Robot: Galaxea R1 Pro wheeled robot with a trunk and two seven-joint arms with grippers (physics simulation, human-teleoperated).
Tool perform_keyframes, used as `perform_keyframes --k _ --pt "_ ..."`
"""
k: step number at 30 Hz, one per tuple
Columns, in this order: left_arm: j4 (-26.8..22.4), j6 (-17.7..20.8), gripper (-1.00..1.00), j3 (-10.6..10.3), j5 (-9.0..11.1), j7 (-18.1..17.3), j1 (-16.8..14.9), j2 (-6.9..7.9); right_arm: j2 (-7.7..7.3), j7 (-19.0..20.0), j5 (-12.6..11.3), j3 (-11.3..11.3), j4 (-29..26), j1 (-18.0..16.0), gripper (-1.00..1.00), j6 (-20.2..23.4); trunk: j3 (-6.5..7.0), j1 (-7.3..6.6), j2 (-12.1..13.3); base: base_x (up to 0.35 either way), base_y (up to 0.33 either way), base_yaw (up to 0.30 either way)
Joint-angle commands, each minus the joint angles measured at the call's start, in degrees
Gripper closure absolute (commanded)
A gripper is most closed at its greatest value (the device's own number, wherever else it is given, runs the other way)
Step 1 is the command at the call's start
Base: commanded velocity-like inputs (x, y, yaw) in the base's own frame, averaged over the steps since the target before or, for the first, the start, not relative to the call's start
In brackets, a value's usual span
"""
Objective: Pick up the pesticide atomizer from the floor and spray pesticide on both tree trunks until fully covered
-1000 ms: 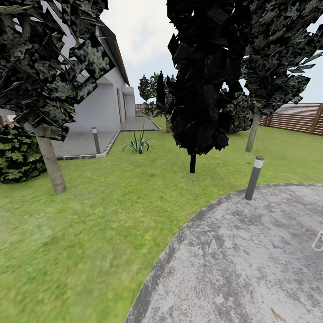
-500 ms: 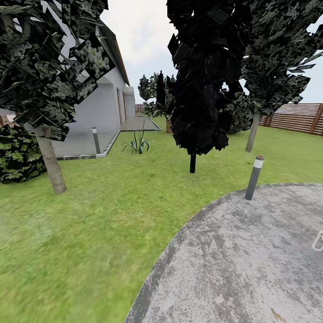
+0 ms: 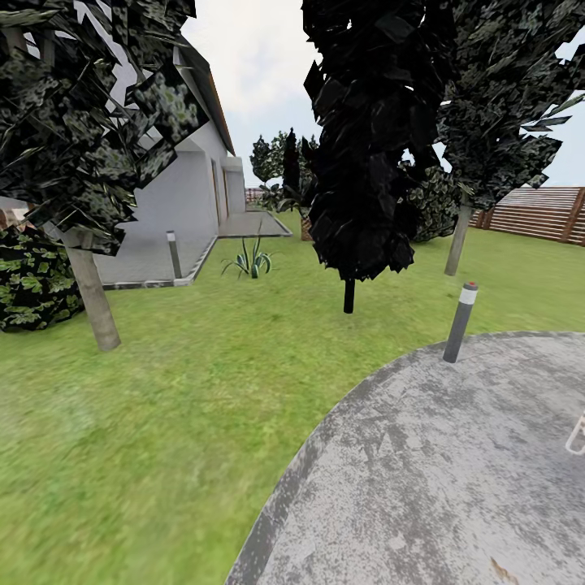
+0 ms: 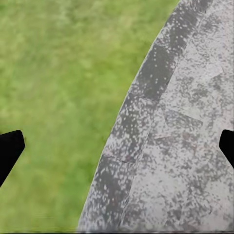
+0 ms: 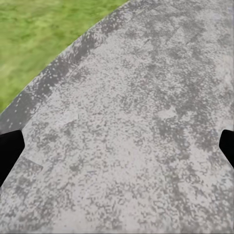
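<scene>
While the atomizer cannot be made out for certain, a small pale object (image 3: 577, 433) at the far right edge of the head view, lying on the grey paving (image 3: 455, 471), may be it; it is cut off and too small to tell. Both grippers are empty and spread wide: the left gripper (image 4: 117, 146) hangs over the curved kerb where lawn (image 3: 187, 406) meets paving, the right gripper (image 5: 117, 146) over bare paving, with only dark fingertips (image 4: 9, 148) showing at the sides of each wrist view.

One thick tan trunk (image 3: 92, 296) stands near on the left beside a bush (image 3: 32, 276); the other trunk (image 3: 458, 240) stands well beyond, before the fence (image 3: 540, 213).

Nothing is picked up yet, so the risks are of search and approach. Mistaking the black-leaved tree (image 3: 361, 138) with its thin stem for a target would waste spray. Turning right toward the pale object could bring the base against the bollard (image 3: 460, 322). Driving onto grass without the atomizer would cost a trip back.
</scene>
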Motion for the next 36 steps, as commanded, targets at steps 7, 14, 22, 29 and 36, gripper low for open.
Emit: perform_keyframes --k 7,14,22,29,36 --pt "0.55 0.00 -1.00 -0.01 -0.14 0.10 -0.01 0.85 0.00 -0.09 0.06 0.04 0.37 -0.01 -1.00 -0.05 -0.20 0.00 0.00 0.000 0.000 0.144" --pt "0.63 0.00 -1.00 -0.11 -0.11 0.14 -0.01 1.27 0.00 -0.10 0.05 -0.01 0.38 -0.01 -1.00 -0.05 -0.54 0.00 0.00 0.000 0.000 0.216" --pt "0.64 0.01 -1.00 -0.35 -0.11 0.19 -0.01 1.30 0.00 -0.05 0.01 0.02 0.24 -0.01 -1.00 -0.13 -0.60 0.00 0.00 0.000 0.000 0.027" --pt "0.64 -0.04 -1.00 -0.03 -0.04 0.30 -0.01 1.30 0.08 -0.10 0.08 0.13 0.42 -0.01 -1.00 -0.06 -0.73 0.00 0.00 0.000 0.163 0.186" --pt "0.64 -0.08 -1.00 -0.01 0.14 0.37 -0.01 1.37 0.09 -0.10 0.10 0.23 0.49 -0.01 -1.00 -0.05 -0.98 0.00 0.00 0.000 0.301 0.266"
